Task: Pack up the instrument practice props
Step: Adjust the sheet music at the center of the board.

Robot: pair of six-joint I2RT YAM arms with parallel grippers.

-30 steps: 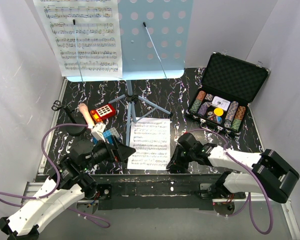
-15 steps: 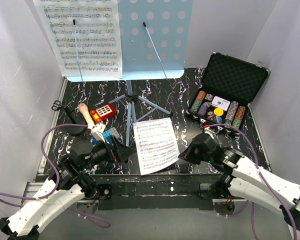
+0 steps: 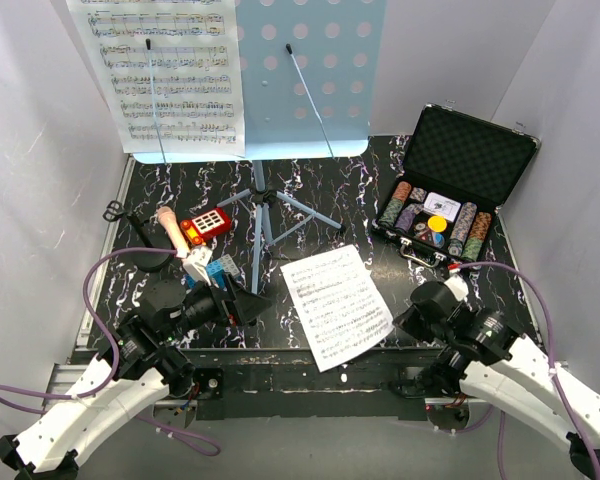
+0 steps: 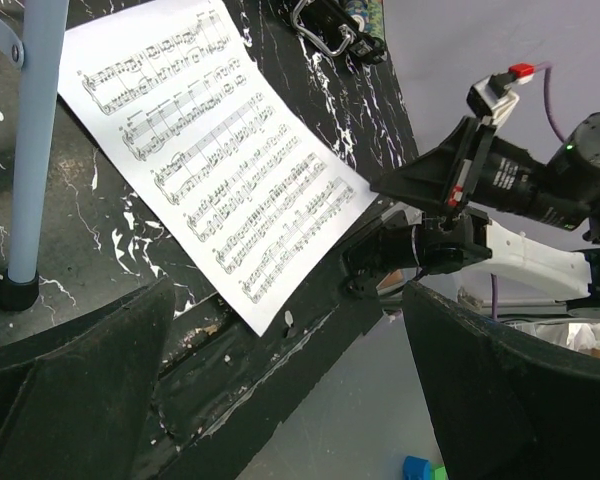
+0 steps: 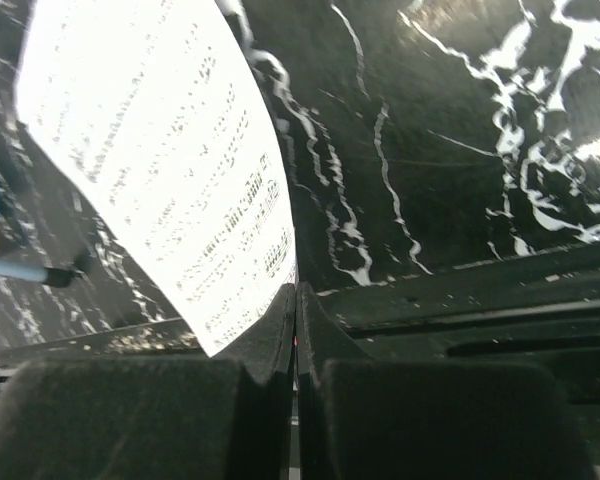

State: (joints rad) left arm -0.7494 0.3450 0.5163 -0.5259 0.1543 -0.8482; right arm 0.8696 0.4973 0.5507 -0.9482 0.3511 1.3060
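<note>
At the table's near edge, the right gripper [image 3: 400,322] was clamped tight on the right-hand margin of a loose white printed sheet-music page [image 3: 338,305]. The fingers met flat together with only the paper between them. The page stretched away to that gripper's left, skewed, with its nearest corner hanging past the front of the black, white-veined marble-pattern table [image 3: 180,190]. That overhang probably gave the fingers a free edge to bite on, since thin paper lying flat is hard to grip.

Just beyond the page's far side, the left gripper [image 3: 248,303] hung with its jaws spread wide and nothing in them. It was pointed toward the sheet, apparently waiting to steady or receive it.

Right behind the left gripper stood the tripod legs of the light-blue perforated music stand [image 3: 310,70]. To that gripper's left and a little farther back lay a small pale-headed microphone next to a black round-base stand [image 3: 168,226], beside a red keypad gadget [image 3: 206,222].

Farthest from both grippers, the stand's desk carried more white sheet-music pages [image 3: 165,80] under a thin retaining arm, not yet packed.

Well beyond the right gripper, an open black foam-lined case of poker chips [image 3: 460,190] sat untouched.
</note>
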